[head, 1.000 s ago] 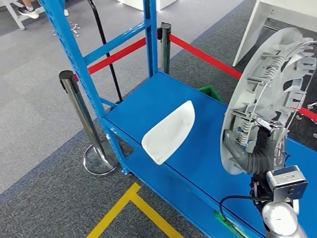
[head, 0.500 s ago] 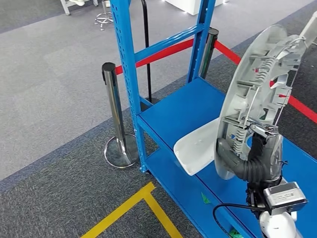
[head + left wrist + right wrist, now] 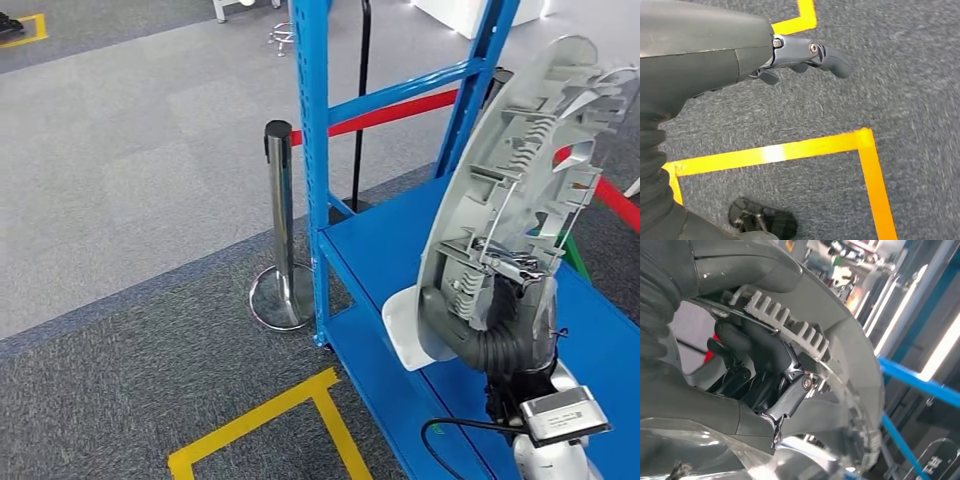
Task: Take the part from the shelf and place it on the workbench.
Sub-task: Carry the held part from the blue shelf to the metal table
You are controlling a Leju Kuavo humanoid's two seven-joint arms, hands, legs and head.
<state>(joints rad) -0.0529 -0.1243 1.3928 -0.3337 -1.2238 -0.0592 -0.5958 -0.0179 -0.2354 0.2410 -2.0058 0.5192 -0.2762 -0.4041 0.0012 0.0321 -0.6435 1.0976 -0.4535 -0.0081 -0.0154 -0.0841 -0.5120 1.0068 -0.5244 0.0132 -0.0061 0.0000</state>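
At lower right of the head view our right hand (image 3: 504, 318) grips the part (image 3: 521, 165), a large grey ribbed disc held upright, fingers (image 3: 753, 347) hooked through its ribs. Our left hand (image 3: 791, 55) hangs over the carpet holding nothing, fingers loosely apart. Behind the part, a white cover (image 3: 404, 330) lies on the blue shelf (image 3: 377, 240). We judge the carry underway: we keep the grip firm, the disc clear of the shelf post (image 3: 313, 150), and turn slowly.
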